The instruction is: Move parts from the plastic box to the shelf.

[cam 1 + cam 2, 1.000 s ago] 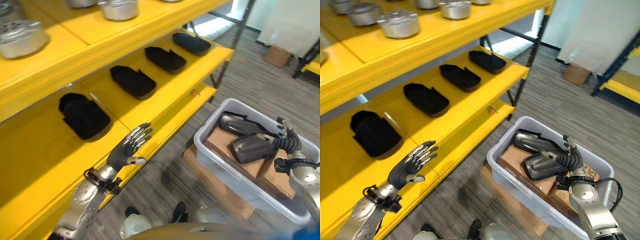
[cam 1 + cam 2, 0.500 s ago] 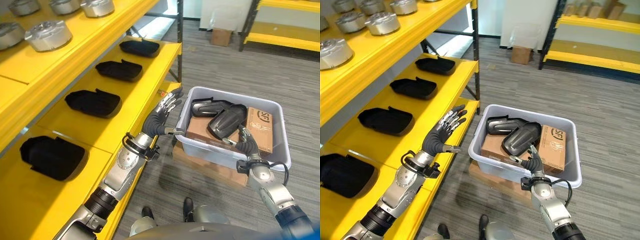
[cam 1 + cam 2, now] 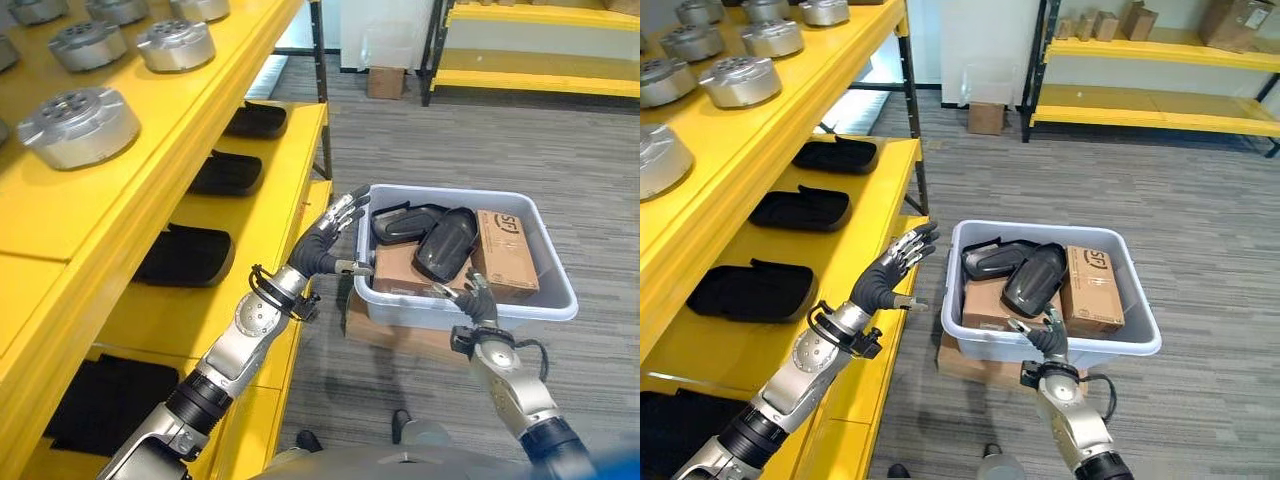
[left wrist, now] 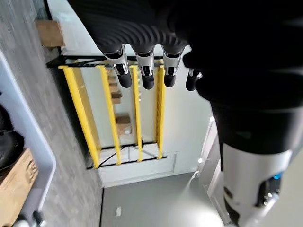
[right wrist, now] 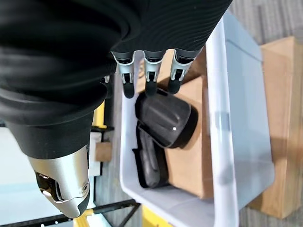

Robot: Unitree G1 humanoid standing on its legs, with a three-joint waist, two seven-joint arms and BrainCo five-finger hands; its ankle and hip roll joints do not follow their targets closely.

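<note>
A grey plastic box [image 3: 560, 300] stands on the floor right of the yellow shelf [image 3: 270, 215]. In it lie two black shell parts [image 3: 443, 243] [image 3: 400, 222] on brown cartons [image 3: 502, 255]. My left hand [image 3: 330, 232] hovers open between the shelf's edge and the box's left wall, holding nothing. Over the box's near rim is my right hand [image 3: 470, 300], fingers relaxed and empty. In the right wrist view its fingers [image 5: 149, 78] point over a black part [image 5: 163, 118] without touching it. More black parts [image 3: 190, 257] [image 3: 228, 175] lie on the middle shelf.
Round silver parts [image 3: 78, 125] sit on the upper shelf. The plastic box rests on a flat carton [image 3: 400, 335]. A second yellow rack [image 3: 540, 60] and a small carton [image 3: 385, 80] stand at the far wall, with open grey carpet between.
The camera has swung away from the shelf. My left hand came off the shelf's edge to beside the box. My right hand drew back from the black part to the near rim.
</note>
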